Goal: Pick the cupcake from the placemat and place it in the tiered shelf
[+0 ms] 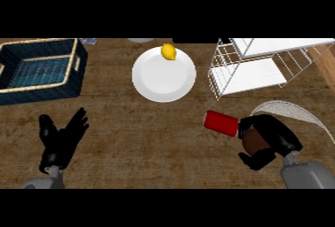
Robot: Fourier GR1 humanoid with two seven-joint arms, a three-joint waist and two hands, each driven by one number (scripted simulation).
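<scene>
The cupcake point(222, 123) is brown, lying tilted over the left end of the pale mesh placemat point(297, 113) at the right. My right hand point(271, 137) is curled round it, hiding most of it. The white wire tiered shelf point(262, 66) stands at the upper right, beyond the hand, with white shelf boards. My left hand point(60, 139) rests open at the lower left, fingers up, away from everything.
A white plate point(163, 77) with a yellow lemon point(169, 51) on its far rim sits at centre top. A dark blue woven basket point(42, 71) stands at the upper left. The counter is brown wood grain.
</scene>
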